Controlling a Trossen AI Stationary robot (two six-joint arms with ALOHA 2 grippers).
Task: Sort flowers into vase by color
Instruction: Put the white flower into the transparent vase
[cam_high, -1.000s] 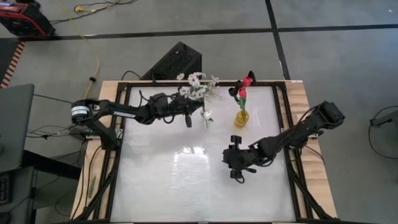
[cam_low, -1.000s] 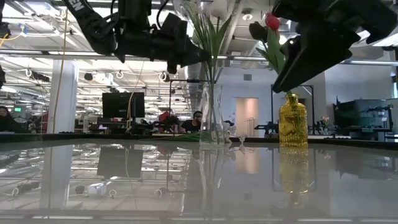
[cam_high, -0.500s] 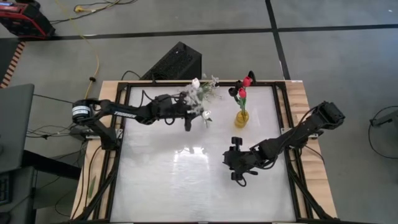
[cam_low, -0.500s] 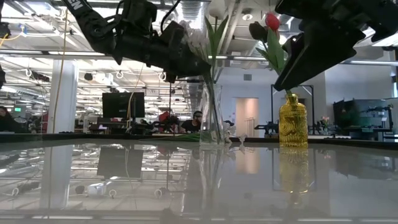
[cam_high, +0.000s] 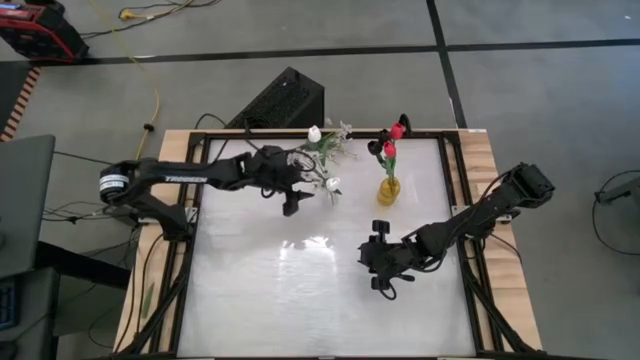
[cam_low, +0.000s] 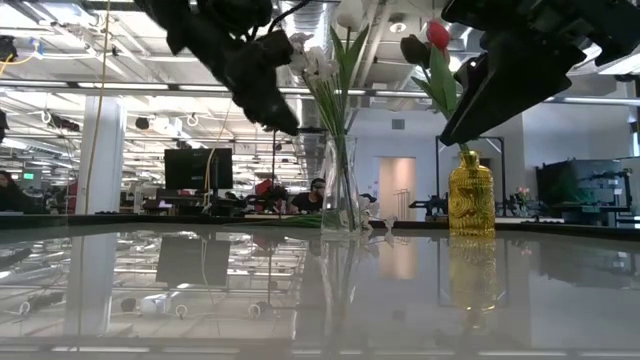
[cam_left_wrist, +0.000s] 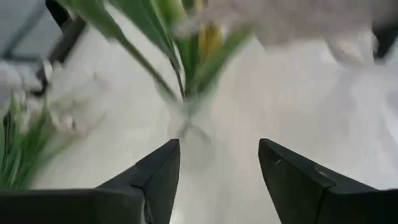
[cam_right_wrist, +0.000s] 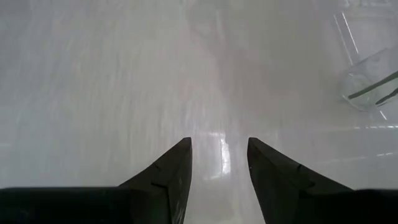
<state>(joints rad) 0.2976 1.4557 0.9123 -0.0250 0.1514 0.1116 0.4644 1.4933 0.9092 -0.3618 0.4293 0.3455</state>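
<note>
Your left gripper is hanging in the air just beside the clear glass vase, on the side away from the yellow vase. Its two dark fingers are standing wide apart, and nothing is sitting between them. In the left wrist view the fingers are pointing at green stems and leaves, and the blooms there are too blurry to name.

The clear glass vase is standing upright near the far edge of the white table. White flowers are sticking up out of it on green stems, and one white tulip is showing near their far side. In the low view the left arm is hanging dark and high just beside those white flowers.

The yellow vase is standing upright near the clear glass vase, on the right arm's side. Red tulips are sticking out of it, and two dark blooms are sitting with them.

Your right gripper is waiting over the table, well apart from the clear glass vase and closer to the yellow vase. Its fingers are standing a little apart, and they are holding nothing. In the right wrist view they are pointing at bare white table, with the bottom of the clear glass vase off in one corner.
</note>
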